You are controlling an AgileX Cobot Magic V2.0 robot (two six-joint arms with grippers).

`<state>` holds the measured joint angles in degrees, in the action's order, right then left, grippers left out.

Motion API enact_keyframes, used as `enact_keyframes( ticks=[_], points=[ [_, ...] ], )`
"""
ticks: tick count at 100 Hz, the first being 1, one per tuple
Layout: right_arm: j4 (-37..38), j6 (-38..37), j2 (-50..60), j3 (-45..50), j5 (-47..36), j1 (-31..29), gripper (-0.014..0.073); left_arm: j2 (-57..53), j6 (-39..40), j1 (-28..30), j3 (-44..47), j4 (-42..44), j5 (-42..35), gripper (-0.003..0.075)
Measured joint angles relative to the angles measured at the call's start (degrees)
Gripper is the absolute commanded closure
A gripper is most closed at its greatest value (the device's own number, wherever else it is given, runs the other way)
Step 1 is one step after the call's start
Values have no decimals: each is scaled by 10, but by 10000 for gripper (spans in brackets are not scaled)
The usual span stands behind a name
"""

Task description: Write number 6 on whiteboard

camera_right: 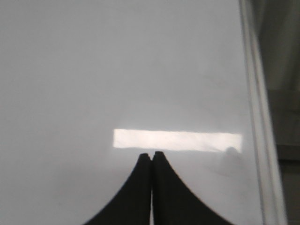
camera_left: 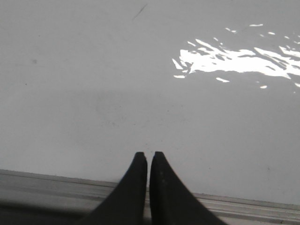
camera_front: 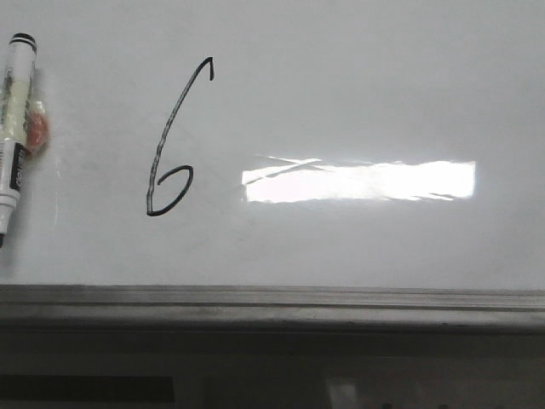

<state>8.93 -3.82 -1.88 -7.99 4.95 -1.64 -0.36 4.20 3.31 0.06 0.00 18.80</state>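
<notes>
A thin black number 6 [camera_front: 170,141] stands drawn on the whiteboard [camera_front: 358,85] in the front view, left of centre, with a tall slanted stroke and a small loop at its base. A marker [camera_front: 15,136] lies on the board at the far left edge. Neither gripper shows in the front view. In the left wrist view my left gripper [camera_left: 148,154] is shut and empty over bare whiteboard [camera_left: 93,93], near its rail [camera_left: 47,185]. In the right wrist view my right gripper [camera_right: 151,154] is shut and empty over whiteboard [camera_right: 93,70], with the digit out of sight.
A grey metal rail [camera_front: 272,302] runs along the board's lower edge. A bright rectangular glare [camera_front: 358,181] lies right of the digit. A small reddish object [camera_front: 37,132] sits by the marker. The board's frame edge [camera_right: 257,117] runs down one side of the right wrist view.
</notes>
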Motion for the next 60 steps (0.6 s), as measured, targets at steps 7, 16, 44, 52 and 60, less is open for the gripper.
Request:
enact_keyframes(
  ticks=[7, 16, 44, 52, 60],
  points=[
    [0, 0, 0, 25, -16, -36, 657, 0, 0, 0, 0, 0, 0, 741],
    [-4, -2, 0, 63, -49, -63, 657, 0, 0, 0, 0, 0, 0, 741],
    [-23, -4, 22, 87, 25, -77, 657, 0, 0, 0, 0, 0, 0, 741],
    [-25, -4, 24, 87, 65, -77, 657, 0, 0, 0, 0, 0, 0, 741],
    [-25, -4, 25, 87, 105, -77, 657, 0, 0, 0, 0, 0, 0, 741]
  ],
)
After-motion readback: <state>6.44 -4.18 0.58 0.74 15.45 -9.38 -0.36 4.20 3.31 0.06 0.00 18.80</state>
